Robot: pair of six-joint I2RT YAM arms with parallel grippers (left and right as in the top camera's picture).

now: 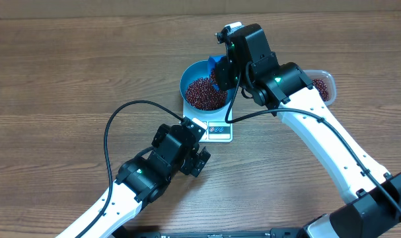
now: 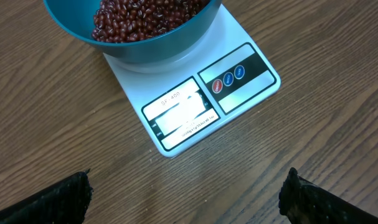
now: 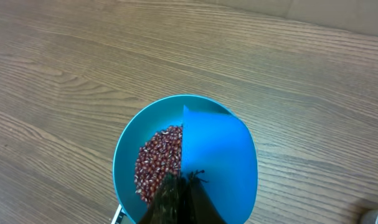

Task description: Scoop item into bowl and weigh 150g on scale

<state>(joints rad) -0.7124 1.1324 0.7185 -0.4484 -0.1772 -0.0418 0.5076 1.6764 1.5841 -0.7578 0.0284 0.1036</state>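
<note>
Plain wood-grain table (image 1: pixel 68 79), nothing in the background worth noting.

The beans (image 1: pixel 203 92) are mostly where you want them: a decent heap in the blue bowl (image 1: pixel 187 71), which sits on top of the scale (image 1: pixel 217 131). Your right gripper (image 3: pixel 178 198) has its jaws clamped tight on the handle of the blue scoop (image 3: pixel 217 149), which hangs tipped over the bowl on the side away from the scale's display. I can't see any beans left in it from the wrist view, so I'd call this the tail end of a pour.

The next move depends on the reading. From the left wrist camera the display window is washed out, so I can't tell the number. If it's short, you'll need another trip to the clear tub (image 1: pixel 322 82), out past the scale's right side and half hidden under your right arm. Take small loads, I'd guess, since the bowl looks fairly full.

Your left gripper (image 2: pixel 185 199) hangs just off the scale's display end, jaws spread as wide as they go and holding nothing.

On room: there's lots of bare table left of the scale and beyond it. The tight spots are the bowl rim under the scoop and your right arm's cable (image 1: pixel 232 109) draped close by the scale's right edge. A nudge there could throw off the weight.
</note>
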